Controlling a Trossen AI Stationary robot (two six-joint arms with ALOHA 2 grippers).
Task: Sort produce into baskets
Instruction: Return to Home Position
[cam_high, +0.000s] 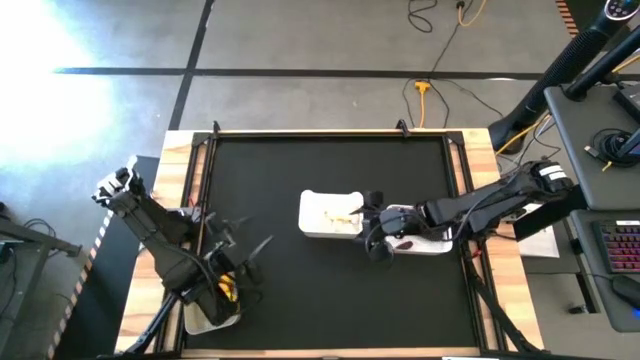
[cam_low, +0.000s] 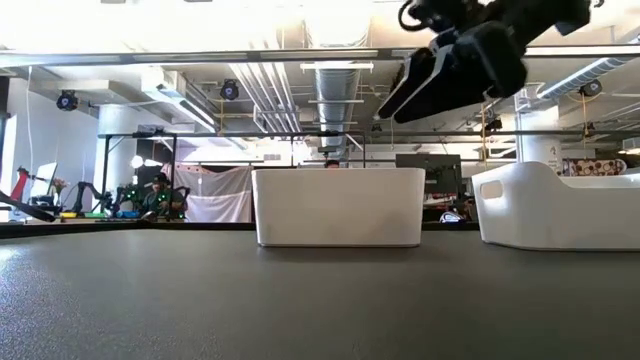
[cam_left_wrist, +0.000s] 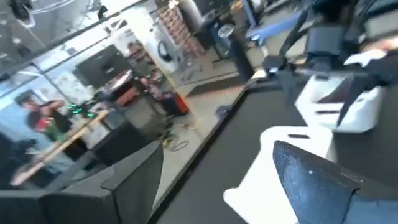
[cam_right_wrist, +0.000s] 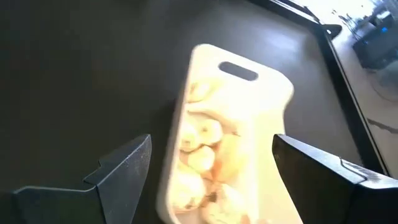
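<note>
A white tray (cam_high: 330, 213) near the table's middle holds several white garlic-like bulbs (cam_right_wrist: 202, 155). A second white tray (cam_high: 432, 238) just to its right holds a dark purple piece (cam_high: 405, 242). A pale tub (cam_high: 208, 318) at the near left holds yellow fruit (cam_high: 228, 290). My right gripper (cam_high: 372, 232) hangs open and empty above the gap between the two white trays, over the bulbs in its wrist view (cam_right_wrist: 211, 180). In the low view it (cam_low: 440, 75) is well above the trays. My left gripper (cam_high: 248, 250) is open and empty, above the table just beyond the pale tub.
The black mat (cam_high: 330, 290) shows bare in front of the trays and at the far side. A wooden border and black rails (cam_high: 205, 180) frame it. A desk with a keyboard (cam_high: 620, 245) stands off the right edge. People stand in the room behind (cam_left_wrist: 43, 118).
</note>
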